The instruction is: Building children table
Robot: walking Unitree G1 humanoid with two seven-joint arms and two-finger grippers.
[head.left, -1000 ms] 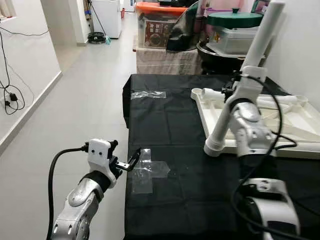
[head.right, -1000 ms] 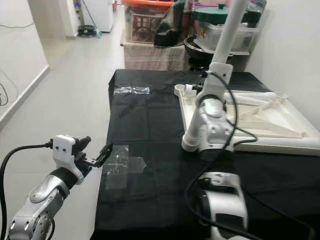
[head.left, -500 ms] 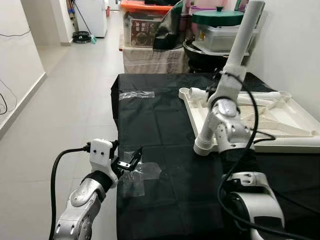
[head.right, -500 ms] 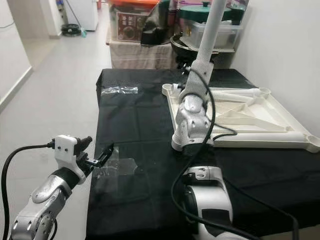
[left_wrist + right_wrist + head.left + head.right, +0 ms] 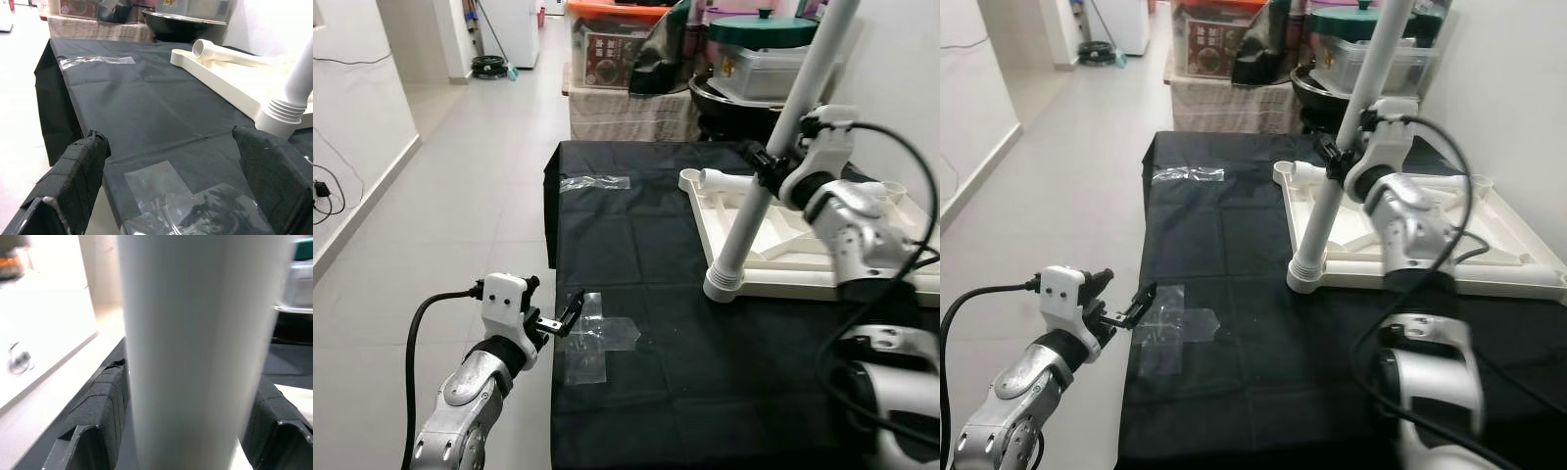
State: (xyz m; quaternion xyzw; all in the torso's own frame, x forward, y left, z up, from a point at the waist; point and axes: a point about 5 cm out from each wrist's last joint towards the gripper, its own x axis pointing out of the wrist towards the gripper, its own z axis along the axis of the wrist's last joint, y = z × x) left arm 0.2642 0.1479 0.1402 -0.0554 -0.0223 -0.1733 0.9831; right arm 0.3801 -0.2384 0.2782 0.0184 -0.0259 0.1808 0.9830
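We have our right pincer (image 5: 766,174) clamped around a white table leg (image 5: 773,152), its two black fingers (image 5: 100,401) on either side of the tube. The leg stands tilted, with its ribbed foot (image 5: 723,284) seated at the near corner of the upturned white tabletop (image 5: 803,257) that lies on the black-draped desk (image 5: 636,245). A second leg (image 5: 230,51) lies flat on the tabletop near its far corner.

Our left pincer (image 5: 563,320) hovers spread wide and holding nothing, just over the desk's near-left edge, beside a cross of clear tape (image 5: 597,338) stuck to the cloth. Another strip of tape (image 5: 595,183) sits further back.

The main risk, as we judge it, lies in that lean. If the leg is a screw-in type, as the threaded end of the lying one suggests, turning it off-axis could cross-thread the socket or jam it half-seated. Our grip sits about midway up the tube, so any sideways push would lever hard on the corner and could tip or slide the tabletop over the cloth, since nothing steadies it. The smooth tube might also slip round between the fingers when we twist. The cable (image 5: 891,186) looping round our right arm could snag on the leg.
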